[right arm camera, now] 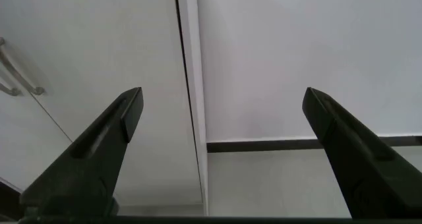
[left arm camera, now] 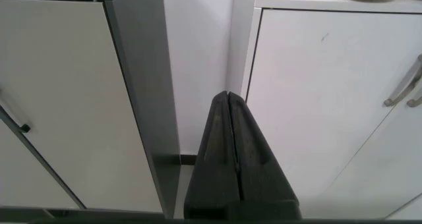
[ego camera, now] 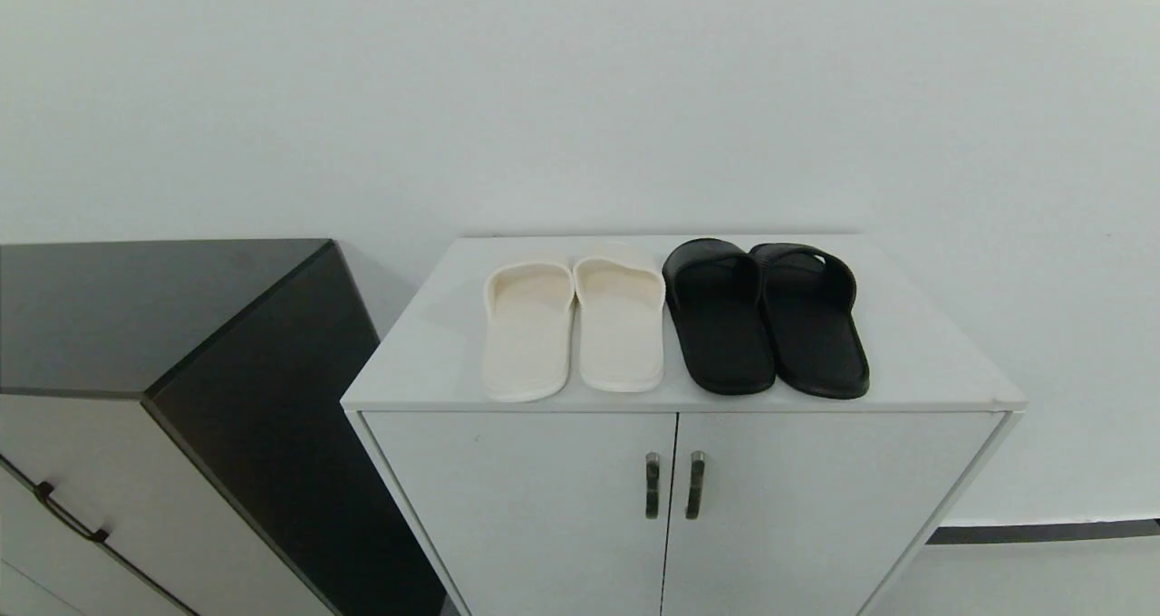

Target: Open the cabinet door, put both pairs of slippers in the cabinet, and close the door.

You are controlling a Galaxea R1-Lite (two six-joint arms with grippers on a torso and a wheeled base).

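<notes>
Right, I see my left gripper (left arm camera: 228,97) pressed together, right gripper (right arm camera: 223,104) spread apart; white slippers (ego camera: 573,328) sit left of black slippers (ego camera: 767,319) atop the closed cabinet (ego camera: 535,516).

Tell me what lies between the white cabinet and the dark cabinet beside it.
Nothing: the gap between the white cabinet and the dark cabinet is bare, only wall behind it, seen in the left wrist view.

The cabinet (ego camera: 544,525) is plain white, its two handles (ego camera: 652,485) dark grey metal. On the cabinet's top the cream slippers (ego camera: 544,340) are plain and the black slippers (ego camera: 725,335) matte, faintly ribbed across the strap. Left of the cabinet, a sideboard (ego camera: 263,399) is black with a pale front
</notes>
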